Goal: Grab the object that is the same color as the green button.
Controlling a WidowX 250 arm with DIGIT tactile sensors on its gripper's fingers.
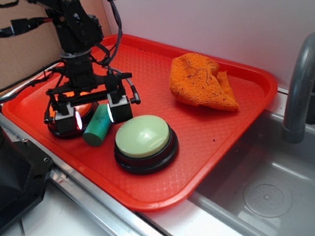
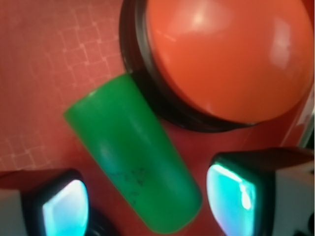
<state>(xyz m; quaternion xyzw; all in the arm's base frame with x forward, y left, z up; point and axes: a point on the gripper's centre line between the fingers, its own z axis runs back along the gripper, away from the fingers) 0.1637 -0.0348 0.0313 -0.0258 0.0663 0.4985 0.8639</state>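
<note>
My tool [image 1: 93, 116] hangs low over a red tray [image 1: 231, 128], spread wide, holding nothing. The green cylinder [image 1: 98, 126] lies on its side betw. the two pads, angled across the gap, just beside the orange button [image 2: 226, 54] and near the pale green button [image 1: 143, 137]. To grip well I'd twist approx. square to its length, drop a bit, then close w/o nudging the orange button.
</note>
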